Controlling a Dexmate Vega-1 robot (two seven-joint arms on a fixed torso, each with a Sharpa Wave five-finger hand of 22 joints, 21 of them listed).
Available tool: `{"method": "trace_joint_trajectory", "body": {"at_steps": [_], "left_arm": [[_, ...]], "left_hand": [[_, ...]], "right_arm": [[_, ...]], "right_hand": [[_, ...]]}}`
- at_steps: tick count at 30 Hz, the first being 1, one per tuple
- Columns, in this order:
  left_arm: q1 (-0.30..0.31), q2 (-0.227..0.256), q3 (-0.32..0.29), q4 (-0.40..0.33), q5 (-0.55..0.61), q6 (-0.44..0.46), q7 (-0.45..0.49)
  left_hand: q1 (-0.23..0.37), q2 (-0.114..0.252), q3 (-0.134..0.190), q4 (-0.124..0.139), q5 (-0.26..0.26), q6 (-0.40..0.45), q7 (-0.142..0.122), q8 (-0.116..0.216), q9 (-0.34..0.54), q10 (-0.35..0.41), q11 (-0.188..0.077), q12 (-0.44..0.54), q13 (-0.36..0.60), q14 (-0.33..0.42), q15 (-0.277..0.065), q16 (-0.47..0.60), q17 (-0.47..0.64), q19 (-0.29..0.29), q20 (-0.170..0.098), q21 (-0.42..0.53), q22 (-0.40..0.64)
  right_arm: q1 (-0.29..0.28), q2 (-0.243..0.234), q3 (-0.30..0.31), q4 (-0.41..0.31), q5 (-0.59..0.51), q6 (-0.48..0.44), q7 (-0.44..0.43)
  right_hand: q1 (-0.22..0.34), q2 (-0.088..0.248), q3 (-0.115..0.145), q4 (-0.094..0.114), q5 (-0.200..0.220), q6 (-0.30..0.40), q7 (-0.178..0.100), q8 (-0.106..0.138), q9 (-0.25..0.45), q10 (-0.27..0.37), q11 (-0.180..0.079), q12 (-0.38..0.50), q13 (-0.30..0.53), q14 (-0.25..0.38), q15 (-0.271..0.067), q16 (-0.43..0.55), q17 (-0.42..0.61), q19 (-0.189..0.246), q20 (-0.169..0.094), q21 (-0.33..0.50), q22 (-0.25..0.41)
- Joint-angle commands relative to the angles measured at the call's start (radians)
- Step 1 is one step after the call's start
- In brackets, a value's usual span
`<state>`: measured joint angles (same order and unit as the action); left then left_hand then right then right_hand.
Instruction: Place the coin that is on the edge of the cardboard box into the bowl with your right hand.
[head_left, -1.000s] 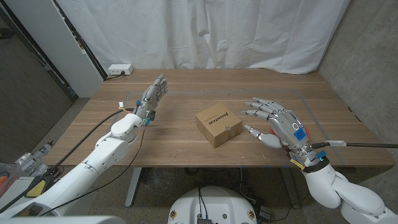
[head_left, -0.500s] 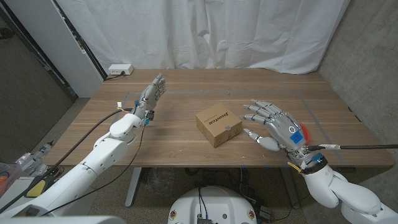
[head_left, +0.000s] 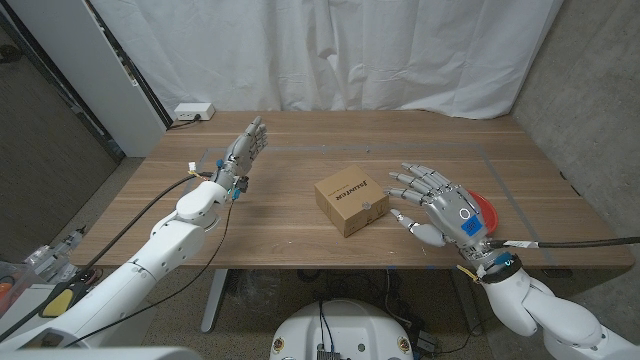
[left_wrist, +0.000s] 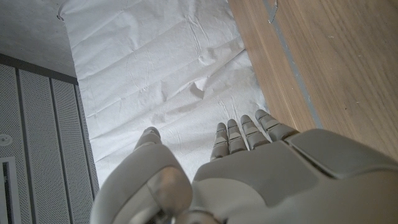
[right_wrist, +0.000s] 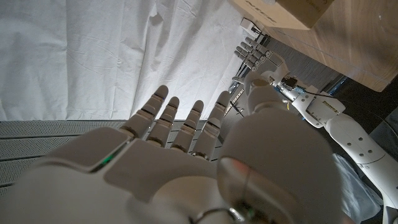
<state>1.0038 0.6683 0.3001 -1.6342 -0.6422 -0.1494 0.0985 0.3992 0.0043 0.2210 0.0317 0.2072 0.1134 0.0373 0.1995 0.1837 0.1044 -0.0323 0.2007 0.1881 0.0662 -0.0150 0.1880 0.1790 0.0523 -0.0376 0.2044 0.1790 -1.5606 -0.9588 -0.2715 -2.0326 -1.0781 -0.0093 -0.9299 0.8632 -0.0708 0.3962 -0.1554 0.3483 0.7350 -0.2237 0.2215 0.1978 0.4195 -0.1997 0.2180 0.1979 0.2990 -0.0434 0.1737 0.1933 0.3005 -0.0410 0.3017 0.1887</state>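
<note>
A small cardboard box (head_left: 351, 200) sits at the table's middle, with a small round coin (head_left: 367, 207) near its right edge. My right hand (head_left: 440, 206) hovers just right of the box, fingers spread toward it and holding nothing. A red bowl (head_left: 485, 213) peeks out from behind that hand, mostly hidden. My left hand (head_left: 243, 152) stands at the left of the table, fingers straight and apart, empty. In the right wrist view my right hand (right_wrist: 186, 168) shows its palm side, with the box (right_wrist: 292, 12) and the left hand (right_wrist: 264, 62) beyond it.
A white power strip (head_left: 192, 111) lies at the table's back left corner. Thin tape lines (head_left: 480, 152) mark the wooden top. A white curtain (head_left: 330, 50) hangs behind the table, and a grey panel (head_left: 110, 70) stands at the left.
My right hand has come down a little, and more of the red bowl now shows behind it. The left hand and the box have not moved.
</note>
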Motion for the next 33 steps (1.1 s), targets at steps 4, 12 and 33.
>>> {"method": "trace_joint_trajectory", "body": {"at_steps": [4, 12, 33], "left_arm": [[0.004, -0.003, -0.001, 0.001, 0.003, -0.007, 0.004], [-0.006, 0.003, -0.006, -0.007, 0.007, -0.004, 0.006], [0.009, 0.008, -0.015, -0.023, 0.005, -0.003, 0.013]], "left_hand": [[0.009, 0.006, -0.005, 0.002, -0.002, 0.007, 0.001, -0.002, 0.002, 0.004, 0.006, 0.001, 0.002, -0.007, 0.002, -0.001, 0.005, -0.003, -0.031, -0.004, 0.002], [0.010, 0.007, -0.006, 0.002, -0.003, 0.008, 0.001, -0.002, 0.002, 0.003, 0.006, 0.000, 0.002, -0.008, 0.002, -0.001, 0.005, -0.004, -0.031, -0.004, 0.002], [0.011, 0.008, -0.009, 0.002, -0.003, 0.008, 0.002, -0.002, 0.003, 0.003, 0.003, 0.000, 0.002, -0.010, 0.003, -0.001, 0.005, -0.006, -0.030, -0.004, 0.002]], "right_arm": [[0.068, -0.021, -0.114, 0.055, 0.026, -0.065, -0.044], [0.105, -0.025, -0.164, 0.080, 0.035, -0.090, -0.043], [0.152, -0.034, -0.257, 0.117, 0.057, -0.136, -0.053]], "right_hand": [[0.030, 0.017, 0.008, 0.002, 0.014, 0.012, 0.000, -0.001, 0.005, -0.015, -0.006, -0.002, 0.002, -0.023, -0.072, 0.005, 0.004, -0.015, -0.064, -0.013, 0.003], [0.060, 0.026, 0.016, -0.006, 0.019, 0.006, 0.000, -0.005, 0.005, -0.023, -0.006, -0.004, 0.002, -0.029, -0.075, 0.007, 0.004, -0.021, -0.067, -0.018, 0.004], [0.061, 0.040, 0.011, 0.010, 0.019, -0.010, 0.000, -0.010, 0.006, -0.021, 0.000, 0.001, 0.003, -0.034, -0.068, 0.016, 0.010, -0.027, -0.065, -0.024, 0.006]]}}
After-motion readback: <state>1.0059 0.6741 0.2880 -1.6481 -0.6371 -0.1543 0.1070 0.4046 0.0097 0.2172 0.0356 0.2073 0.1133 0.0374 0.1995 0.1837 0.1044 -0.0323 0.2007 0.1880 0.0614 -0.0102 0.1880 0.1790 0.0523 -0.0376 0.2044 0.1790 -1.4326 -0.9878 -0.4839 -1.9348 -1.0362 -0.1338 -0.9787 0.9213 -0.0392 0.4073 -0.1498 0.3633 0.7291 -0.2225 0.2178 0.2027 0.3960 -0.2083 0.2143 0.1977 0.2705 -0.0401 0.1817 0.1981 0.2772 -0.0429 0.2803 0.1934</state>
